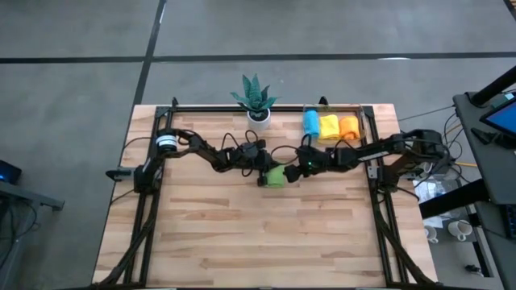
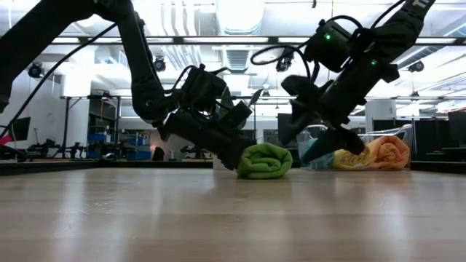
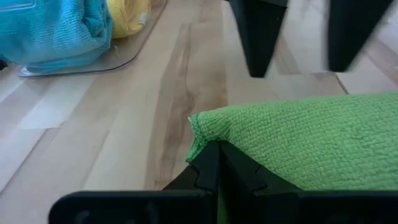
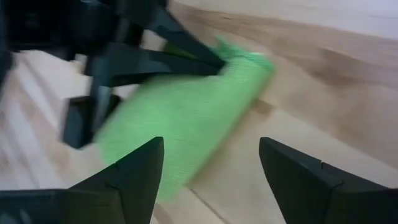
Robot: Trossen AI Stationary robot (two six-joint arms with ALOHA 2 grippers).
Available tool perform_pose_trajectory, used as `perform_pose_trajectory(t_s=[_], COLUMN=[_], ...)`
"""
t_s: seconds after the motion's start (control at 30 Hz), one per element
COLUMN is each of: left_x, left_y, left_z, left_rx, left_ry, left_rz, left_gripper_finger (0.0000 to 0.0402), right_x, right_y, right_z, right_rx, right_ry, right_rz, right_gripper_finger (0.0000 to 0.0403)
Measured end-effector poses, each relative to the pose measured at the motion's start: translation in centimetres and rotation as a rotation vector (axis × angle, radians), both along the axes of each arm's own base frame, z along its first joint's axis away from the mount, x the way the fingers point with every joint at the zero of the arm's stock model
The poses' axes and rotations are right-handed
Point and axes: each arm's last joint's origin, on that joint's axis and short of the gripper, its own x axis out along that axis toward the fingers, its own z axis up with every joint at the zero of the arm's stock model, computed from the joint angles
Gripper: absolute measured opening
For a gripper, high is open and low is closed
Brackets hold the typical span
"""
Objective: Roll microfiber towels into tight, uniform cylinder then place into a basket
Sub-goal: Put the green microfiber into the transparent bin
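Three rolls — blue (image 1: 311,122), yellow (image 1: 329,126), orange (image 1: 347,127) — already packed in the basket (image 1: 368,122) at upper right of the high view; one green towel roll (image 1: 276,176) lying on the table (image 1: 258,234) at centre, between both grippers. Best done by keeping the roll pinched so it cannot unwind, then lifting level toward the basket. Left gripper (image 3: 219,163) closed tight on the green roll's end; right gripper (image 4: 211,168) partly open, empty, just beside the roll.
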Motion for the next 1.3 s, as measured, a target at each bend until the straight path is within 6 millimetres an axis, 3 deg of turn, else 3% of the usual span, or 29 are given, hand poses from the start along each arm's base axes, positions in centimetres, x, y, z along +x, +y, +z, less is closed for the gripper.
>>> perform_pose_trajectory(t_s=[0.4,0.9,1.07,1.3], left_x=[0.4,0.5,0.5,0.2], left_y=[-1.3,-1.3,-1.3,-1.7], left_z=[0.3,0.4,0.4,1.5], left_rx=[0.127,0.137,0.137,0.163], left_ry=[-0.01,-0.014,-0.014,-0.008], left_rz=[0.102,0.125,0.126,0.105], left_gripper_finger=[0.0,0.0,0.0,0.0], right_x=[1.4,2.9,2.8,2.8], right_y=[0.2,0.3,0.3,0.6], right_z=[-1.9,-3.5,-3.6,-3.8], right_rx=[0.074,0.109,0.077,-0.003], right_ry=[-0.049,-0.144,-0.123,-0.099], right_rz=[-0.079,-0.097,-0.093,-0.001], right_gripper_finger=[0.026,0.0246,0.0193,0.0053])
